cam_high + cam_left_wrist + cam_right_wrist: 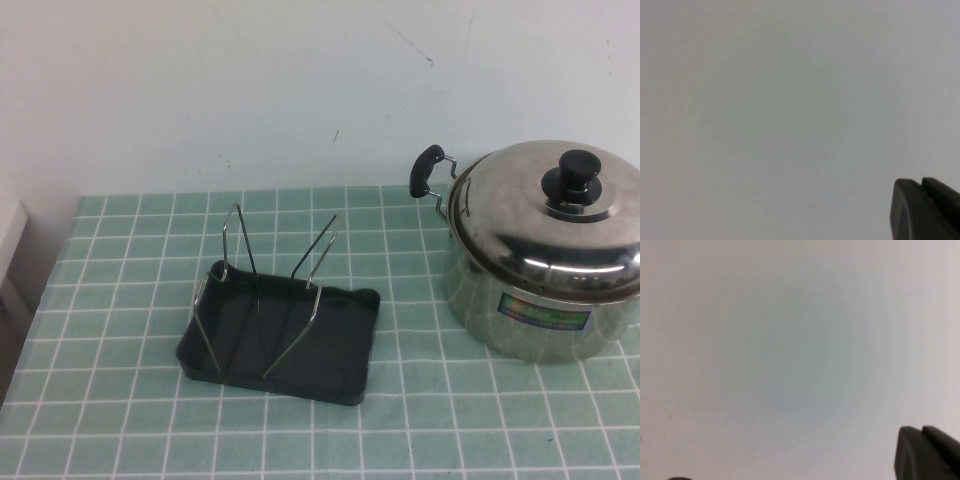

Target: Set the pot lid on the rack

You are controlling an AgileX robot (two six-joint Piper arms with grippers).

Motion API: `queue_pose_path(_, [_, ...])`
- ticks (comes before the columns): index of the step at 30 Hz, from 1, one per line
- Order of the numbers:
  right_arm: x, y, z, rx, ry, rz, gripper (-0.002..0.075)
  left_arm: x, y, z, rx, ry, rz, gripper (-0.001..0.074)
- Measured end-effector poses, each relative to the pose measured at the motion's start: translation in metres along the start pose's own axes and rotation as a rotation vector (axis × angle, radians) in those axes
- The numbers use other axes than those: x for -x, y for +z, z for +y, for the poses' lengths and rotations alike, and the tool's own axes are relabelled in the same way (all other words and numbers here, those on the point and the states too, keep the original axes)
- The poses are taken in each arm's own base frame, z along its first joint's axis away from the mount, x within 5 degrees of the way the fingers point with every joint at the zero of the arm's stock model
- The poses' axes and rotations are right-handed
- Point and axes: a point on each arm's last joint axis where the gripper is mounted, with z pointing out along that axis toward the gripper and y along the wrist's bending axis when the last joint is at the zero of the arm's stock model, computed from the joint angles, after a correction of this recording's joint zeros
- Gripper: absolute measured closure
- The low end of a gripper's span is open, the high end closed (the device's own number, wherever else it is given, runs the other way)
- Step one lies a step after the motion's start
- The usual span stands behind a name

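The pot lid (535, 225), shiny and domed with a black knob (572, 176), sits on the steel pot (520, 325) at the right of the table. The rack (340, 365), a dark tray with upright wire prongs (240, 245), stands left of the pot, near the table's middle. Neither gripper shows in the high view. My left gripper (920, 181) shows only in the left wrist view, fingertips together, facing a blank wall. My right gripper (922, 429) shows only in the right wrist view, fingertips together, also facing a blank wall. Both are empty.
The table carries a green checked cloth (120, 400). A pale wall (250, 90) rises behind it. The pot's black side handle (426, 170) points toward the back left. The table's left edge (40, 300) is near the rack.
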Motion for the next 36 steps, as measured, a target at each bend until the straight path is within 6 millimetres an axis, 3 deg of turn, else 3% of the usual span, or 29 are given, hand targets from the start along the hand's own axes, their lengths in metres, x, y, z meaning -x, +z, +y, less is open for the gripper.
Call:
queue_pose_path(4, [0.024, 0.002, -0.003, 0.021, -0.155, -0.002, 0.0728, 0.029, 0.005, -0.004, -0.033, 0.075, -0.024, 0.0737])
queue_pose_path(7, [0.033, 0.01, -0.005, 0.029, -0.16, 0.008, 0.0728, 0.043, 0.009, -0.006, -0.045, 0.058, -0.06, 0.0737])
queue_pose_path(16, [0.031, 0.068, 0.002, 0.129, -0.132, 0.116, 0.0728, 0.04, 0.036, -0.012, -0.109, 0.095, -0.063, 0.0737])
queue_pose_path(27, [-0.004, 0.159, 0.041, 0.45, 0.013, 0.137, 0.0728, 0.014, 0.061, -0.018, -0.191, 0.027, 0.094, 0.0737])
queue_pose_path(36, [-0.048, 0.198, 0.066, 0.529, 0.076, 0.289, 0.0729, -0.009, 0.075, -0.018, -0.194, -0.043, 0.236, 0.0737])
